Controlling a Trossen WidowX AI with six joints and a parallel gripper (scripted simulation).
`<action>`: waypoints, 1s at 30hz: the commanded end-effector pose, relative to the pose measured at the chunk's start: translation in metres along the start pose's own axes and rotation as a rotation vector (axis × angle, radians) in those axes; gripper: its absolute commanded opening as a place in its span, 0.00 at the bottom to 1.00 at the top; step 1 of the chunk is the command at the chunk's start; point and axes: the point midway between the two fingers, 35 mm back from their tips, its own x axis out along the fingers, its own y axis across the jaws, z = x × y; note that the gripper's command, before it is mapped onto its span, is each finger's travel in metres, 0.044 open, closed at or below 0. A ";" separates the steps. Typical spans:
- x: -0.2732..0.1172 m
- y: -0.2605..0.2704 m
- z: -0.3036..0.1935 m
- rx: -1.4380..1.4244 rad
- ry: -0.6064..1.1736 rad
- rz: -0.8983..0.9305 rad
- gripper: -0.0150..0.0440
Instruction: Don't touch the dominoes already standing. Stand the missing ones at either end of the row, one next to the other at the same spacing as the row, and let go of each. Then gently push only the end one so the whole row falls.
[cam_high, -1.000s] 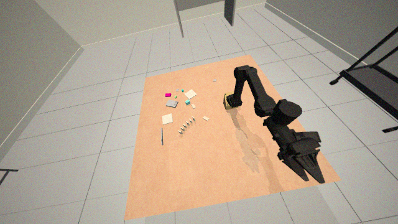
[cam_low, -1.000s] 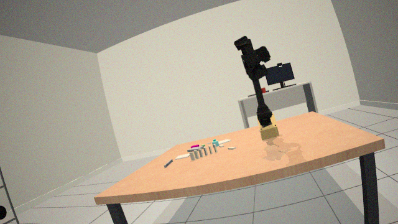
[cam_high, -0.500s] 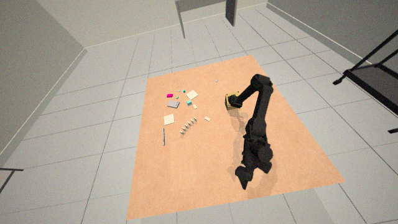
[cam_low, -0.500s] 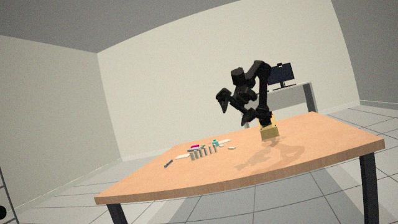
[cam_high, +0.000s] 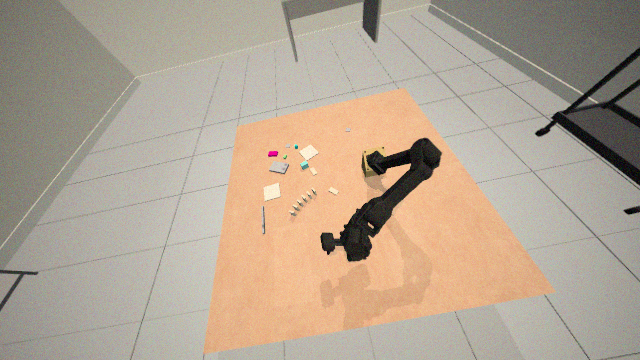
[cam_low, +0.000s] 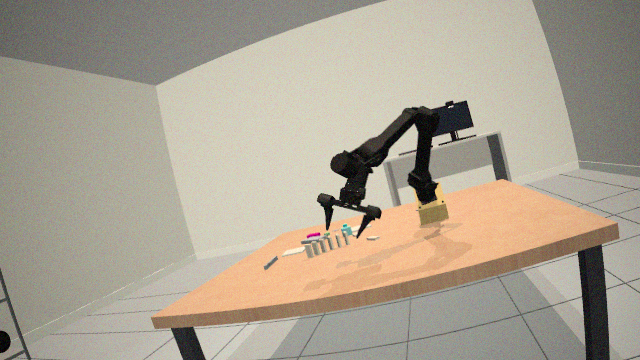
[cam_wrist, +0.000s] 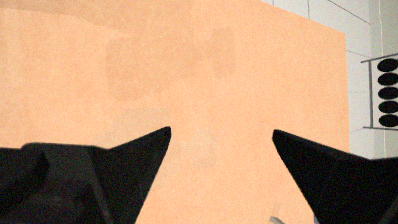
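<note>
Several cream dominoes (cam_high: 304, 199) (cam_low: 317, 247) stand upright in a slightly curved row on the table. One loose domino (cam_high: 333, 190) (cam_low: 373, 238) lies flat a little beyond the row's end nearer the robot base. A second small cream piece (cam_high: 313, 171), seemingly a domino, lies flat behind the row, beside a teal block. My gripper (cam_low: 343, 233) (cam_wrist: 220, 132) is open and empty, pointing down above the table. In the top view it is on the near side of the row, over bare wood, its fingertips hidden. No domino shows between the fingers in the wrist view.
Behind the row are the teal block (cam_high: 304, 165) (cam_low: 347, 230), a grey box (cam_high: 279, 167), a magenta block (cam_high: 273, 153) (cam_low: 313, 235) and a cream square (cam_high: 309, 152). Another cream square (cam_high: 272, 192) and a dark thin bar (cam_high: 263, 220) (cam_low: 270, 263) lie left of the row.
</note>
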 end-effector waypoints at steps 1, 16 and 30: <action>0.011 -0.022 -0.068 0.278 0.184 0.006 1.00; -0.060 -0.031 -0.293 1.748 0.670 -0.111 1.00; -0.087 -0.016 -0.325 2.240 0.718 -0.144 1.00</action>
